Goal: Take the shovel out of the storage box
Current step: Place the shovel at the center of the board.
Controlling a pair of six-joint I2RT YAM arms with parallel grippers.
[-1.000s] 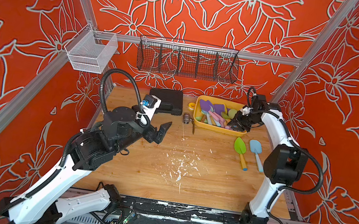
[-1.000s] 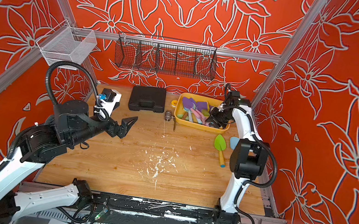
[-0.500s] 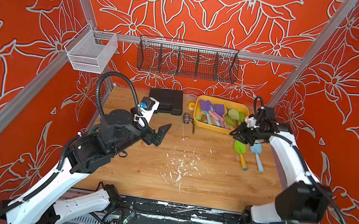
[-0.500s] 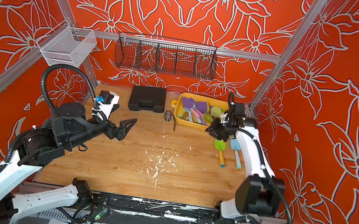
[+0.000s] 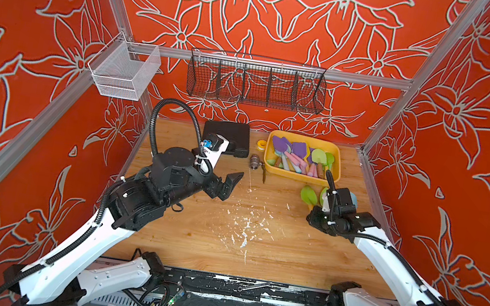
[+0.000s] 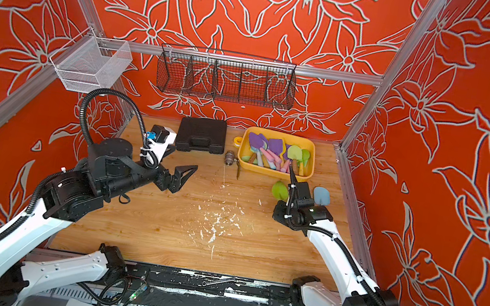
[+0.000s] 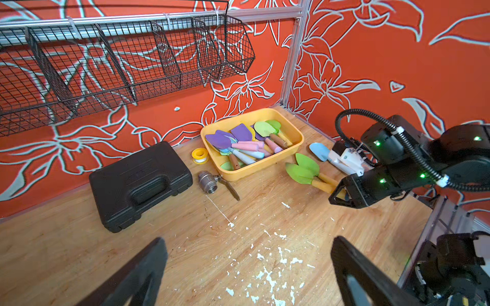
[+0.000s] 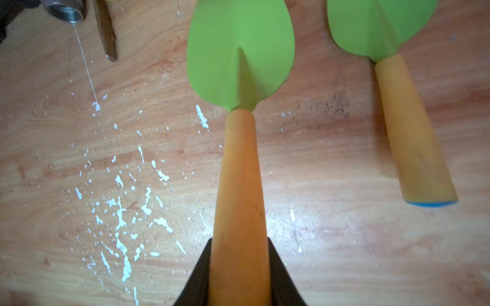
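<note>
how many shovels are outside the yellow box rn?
3. One green shovel, handle in the right gripper; a second green shovel lying beside it; a blue shovel on the far side of that. The gripper may hide more.

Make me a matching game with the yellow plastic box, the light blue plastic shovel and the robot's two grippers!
Things:
1. yellow-orange plastic storage box
2. pale blue plastic shovel
3. left gripper
4. right gripper

States:
A. shut on the orange handle of a green plastic shovel
B. open, empty
C. holds purple plastic shovels
D. lies on the wooden table, outside the box

Pairs: 1-C, 2-D, 3-B, 4-A
</note>
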